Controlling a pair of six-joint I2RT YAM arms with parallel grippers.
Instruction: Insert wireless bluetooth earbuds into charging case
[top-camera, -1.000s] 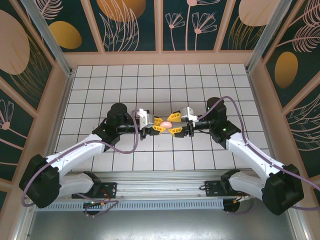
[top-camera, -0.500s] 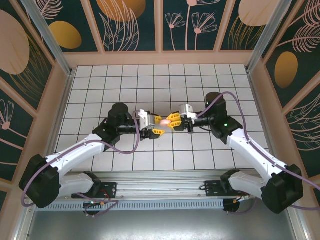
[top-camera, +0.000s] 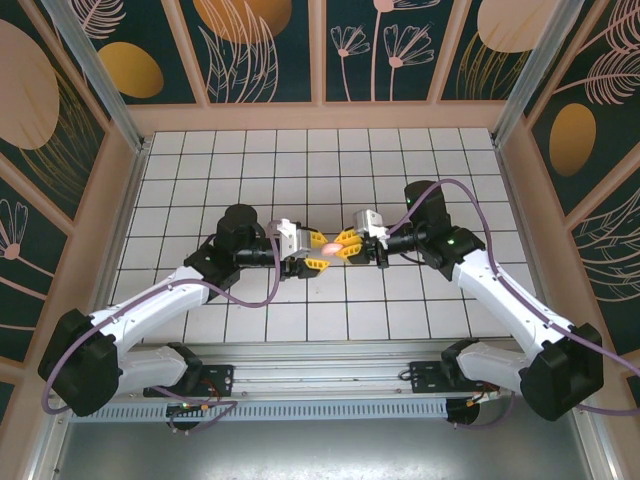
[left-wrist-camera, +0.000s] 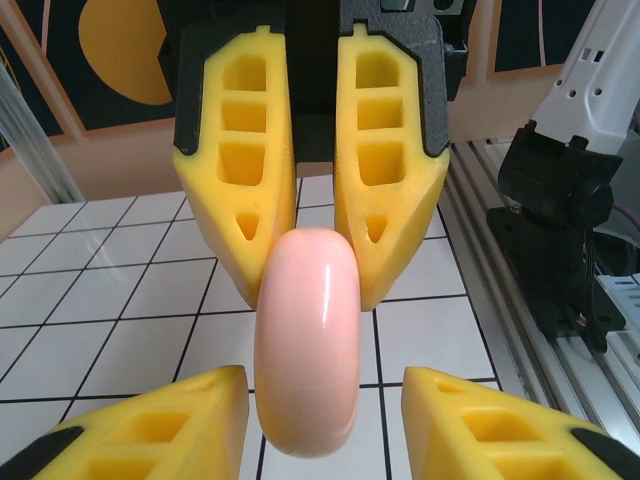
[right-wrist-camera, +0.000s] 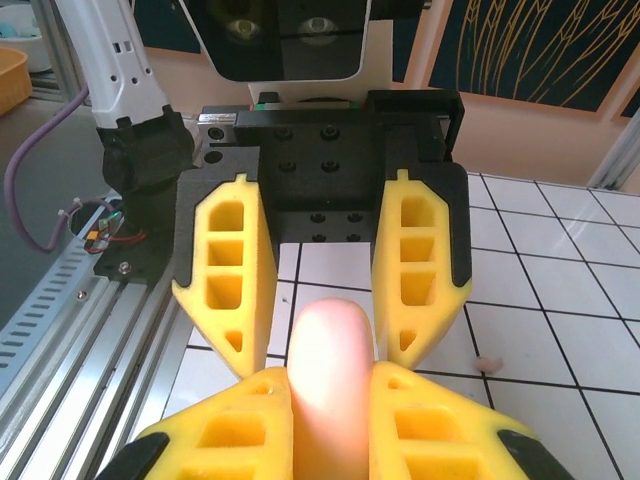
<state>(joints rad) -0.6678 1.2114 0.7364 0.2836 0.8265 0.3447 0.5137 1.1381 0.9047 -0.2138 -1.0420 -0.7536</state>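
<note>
The pink charging case (top-camera: 330, 244) hangs edge-on above the tiles between my two grippers, which face each other. My right gripper (right-wrist-camera: 330, 420) is shut on it, both yellow fingers pressed flat against its sides. My left gripper (left-wrist-camera: 325, 420) is open, one finger on each side of the case with a clear gap to it. In the top view the left gripper (top-camera: 318, 250) and right gripper (top-camera: 342, 246) meet at mid-table. A tiny pale-pink piece that looks like an earbud (right-wrist-camera: 487, 364) lies on a tile off to the side.
White tiled floor (top-camera: 300, 170) inside wooden walls. The aluminium rail (top-camera: 320, 370) and both arm bases run along the near edge. Open floor lies behind and to either side of the grippers.
The left gripper has opened off the case and the right gripper has closed on it. The right arm has shifted slightly left and towards the back.
</note>
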